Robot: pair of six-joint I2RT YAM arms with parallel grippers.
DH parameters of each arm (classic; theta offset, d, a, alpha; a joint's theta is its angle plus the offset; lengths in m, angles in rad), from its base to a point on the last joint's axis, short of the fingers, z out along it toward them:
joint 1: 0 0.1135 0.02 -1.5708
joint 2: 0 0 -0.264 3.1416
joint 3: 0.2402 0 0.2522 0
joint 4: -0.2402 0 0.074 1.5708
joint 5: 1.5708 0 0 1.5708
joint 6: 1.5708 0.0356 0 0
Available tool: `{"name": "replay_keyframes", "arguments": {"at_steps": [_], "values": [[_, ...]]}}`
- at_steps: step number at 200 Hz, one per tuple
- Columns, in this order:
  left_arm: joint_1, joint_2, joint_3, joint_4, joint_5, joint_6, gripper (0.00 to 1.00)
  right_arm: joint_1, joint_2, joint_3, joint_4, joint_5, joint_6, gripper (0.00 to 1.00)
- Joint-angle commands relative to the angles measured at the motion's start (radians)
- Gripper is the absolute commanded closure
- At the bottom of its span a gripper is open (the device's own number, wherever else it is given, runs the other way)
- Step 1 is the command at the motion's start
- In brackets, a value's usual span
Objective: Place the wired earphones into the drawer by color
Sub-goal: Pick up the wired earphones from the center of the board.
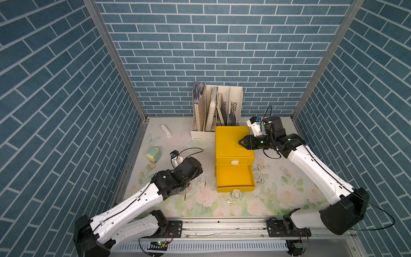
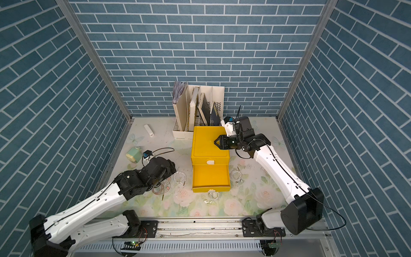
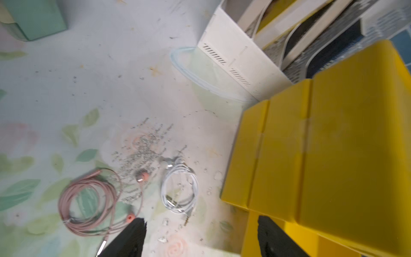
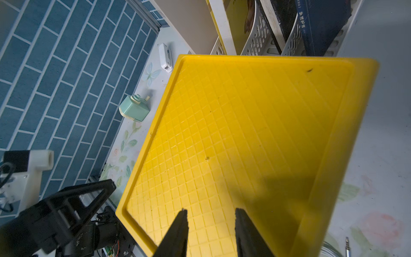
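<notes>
Left wrist view: left gripper (image 3: 201,219) spread wide, empty; pink earphones (image 3: 89,200) lower left, white earphones (image 3: 180,189) centre. Right gripper (image 4: 211,210), jaws partly apart, empty, over yellow drawer unit (image 4: 244,122).

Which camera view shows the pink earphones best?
The left wrist view: the pink earphones lie close up, coil, both earbuds and plug visible. In a top view they are a faint tangle partly under the left arm. The right wrist view does not show them.
</notes>
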Motion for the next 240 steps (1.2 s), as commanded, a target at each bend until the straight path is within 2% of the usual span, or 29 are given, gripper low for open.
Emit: {"name": "replay_keyframes", "arguments": {"at_steps": [1,72,116,240], "values": [[0.119,-0.016,-0.045,0.051,0.149,0.153,0.16,-0.001,-0.027,-0.023,-0.015,0.02,-0.035,0.6],[0.318,0.012,-0.139,0.1,0.29,0.271,0.16,-0.001,-0.041,-0.046,-0.018,0.044,-0.049,0.59],[0.38,0.088,-0.218,0.145,0.357,0.282,0.13,-0.001,-0.062,-0.082,-0.014,0.049,-0.053,0.59],[0.4,0.22,-0.232,0.122,0.361,0.364,0.17,-0.001,-0.09,-0.158,0.008,0.051,-0.054,0.59]]}}
